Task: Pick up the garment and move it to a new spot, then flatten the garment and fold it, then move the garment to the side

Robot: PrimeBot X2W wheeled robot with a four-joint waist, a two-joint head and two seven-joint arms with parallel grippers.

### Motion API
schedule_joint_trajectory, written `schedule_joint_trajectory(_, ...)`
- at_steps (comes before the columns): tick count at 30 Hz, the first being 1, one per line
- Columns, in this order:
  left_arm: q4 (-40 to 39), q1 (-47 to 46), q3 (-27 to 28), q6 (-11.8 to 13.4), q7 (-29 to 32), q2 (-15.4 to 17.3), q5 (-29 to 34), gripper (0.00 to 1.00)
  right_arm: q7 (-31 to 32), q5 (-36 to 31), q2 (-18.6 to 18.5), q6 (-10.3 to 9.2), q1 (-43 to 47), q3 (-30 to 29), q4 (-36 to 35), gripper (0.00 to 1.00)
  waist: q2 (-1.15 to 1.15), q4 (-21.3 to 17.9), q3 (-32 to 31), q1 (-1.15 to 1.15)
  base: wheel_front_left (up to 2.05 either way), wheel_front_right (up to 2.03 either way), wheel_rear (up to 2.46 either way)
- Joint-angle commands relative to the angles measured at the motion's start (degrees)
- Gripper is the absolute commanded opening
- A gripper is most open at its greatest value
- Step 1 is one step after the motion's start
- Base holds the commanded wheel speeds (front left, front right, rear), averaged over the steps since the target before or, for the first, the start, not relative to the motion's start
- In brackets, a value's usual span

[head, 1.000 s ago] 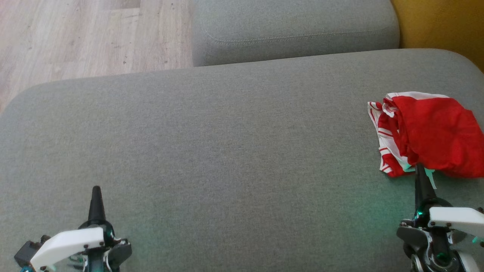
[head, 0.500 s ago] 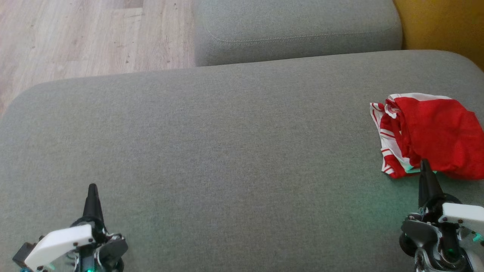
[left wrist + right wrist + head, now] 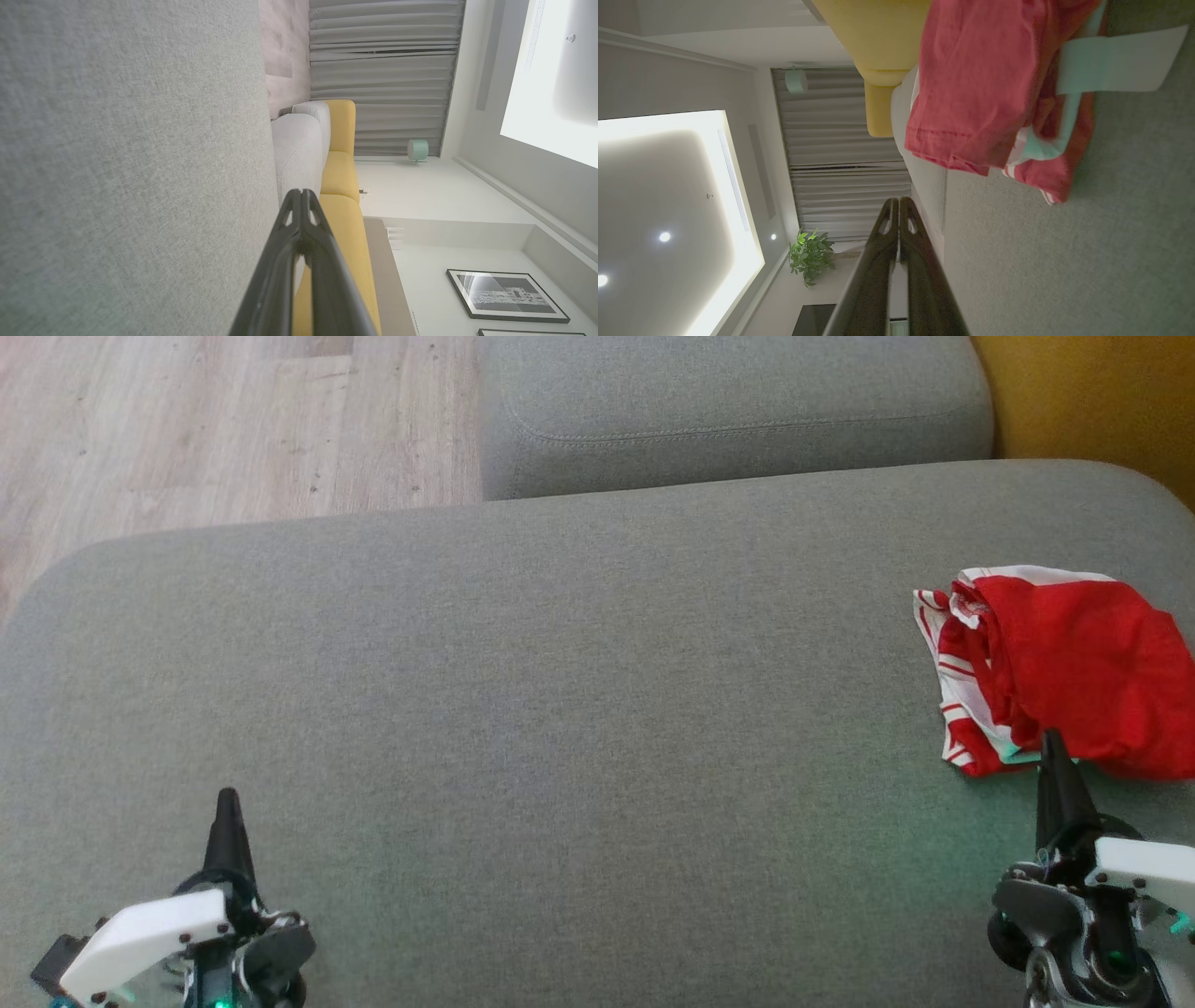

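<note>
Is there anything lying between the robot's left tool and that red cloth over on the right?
No. In the head view the grey cushion lies bare from the left tool to the red-and-white garment.

No readable text, brand, number or sign in any view. Pale tag [image 3: 1115,70] on red-and-white garment [image 3: 1074,663], at scene's right: face shows no legible print. Framed picture [image 3: 507,295], far in background of left wrist view: dark image, any lettering too small to tell.
</note>
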Motion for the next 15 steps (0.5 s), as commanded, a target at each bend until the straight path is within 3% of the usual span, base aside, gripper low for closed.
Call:
schedule_joint_trajectory(1, -1.6, -2.7, 2.1, -0.4, 0.4, 0.5, 0.0, 0.00, 0.6, 0.2, -0.6, 0.44, -2.9, 1.0, -1.9, 0.00, 0.00, 0.0, 0.0, 0.00, 0.00, 0.00, 0.00)
schedule_joint_trajectory(15, -1.6, -2.7, 2.2, -0.4, 0.5, 0.5, 0.1, 0.00, 0.8, 0.0, -0.4, 0.44, -2.9, 0.8, -1.9, 0.00, 0.00, 0.0, 0.0, 0.00, 0.00, 0.00, 0.00)
